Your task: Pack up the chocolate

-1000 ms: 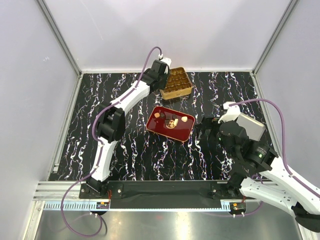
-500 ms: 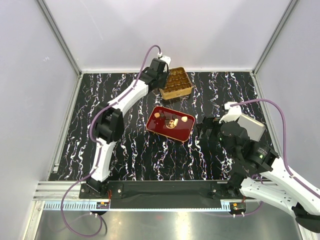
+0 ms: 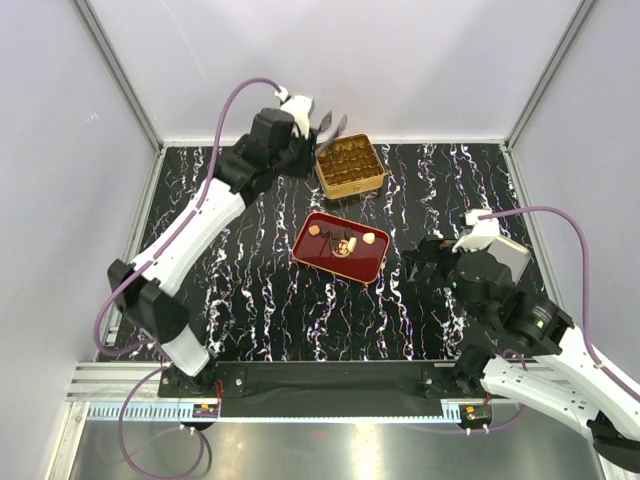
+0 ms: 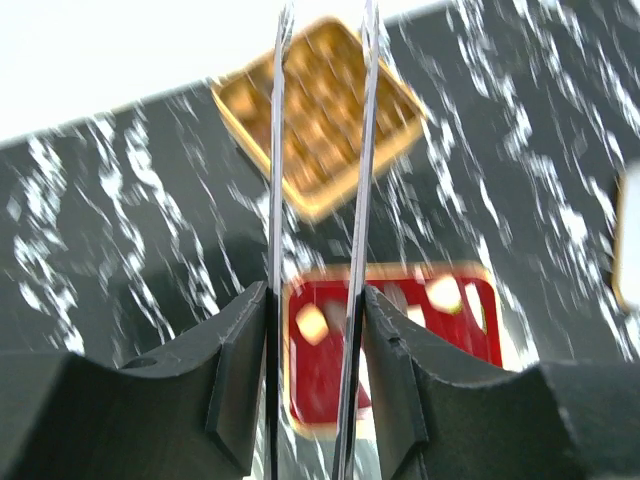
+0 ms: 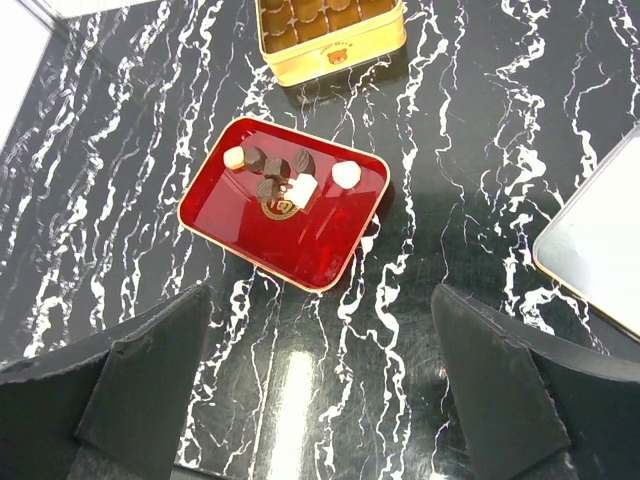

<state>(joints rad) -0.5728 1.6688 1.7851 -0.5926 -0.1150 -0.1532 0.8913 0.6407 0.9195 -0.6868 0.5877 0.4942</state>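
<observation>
Presently: noted chocolate [image 5: 283, 185] lying in loose row along red tray's [image 5: 300, 240] long axis; left gripper [image 3: 333, 122] released, right gripper [image 5: 320, 300] spread wide, both empty.

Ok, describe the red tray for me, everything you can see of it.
The red tray is a glossy, shallow rectangle with rounded corners and a thin gold-coloured rim, perhaps lacquered metal. It lies flat on the black marbled table, turned at an angle to its edges, nearer the arms than the gold tin and apart from it. A handful of chocolate pieces, dark, tan and cream, sit clustered in its far half; the near half is bare. Nothing else touches it.
</observation>
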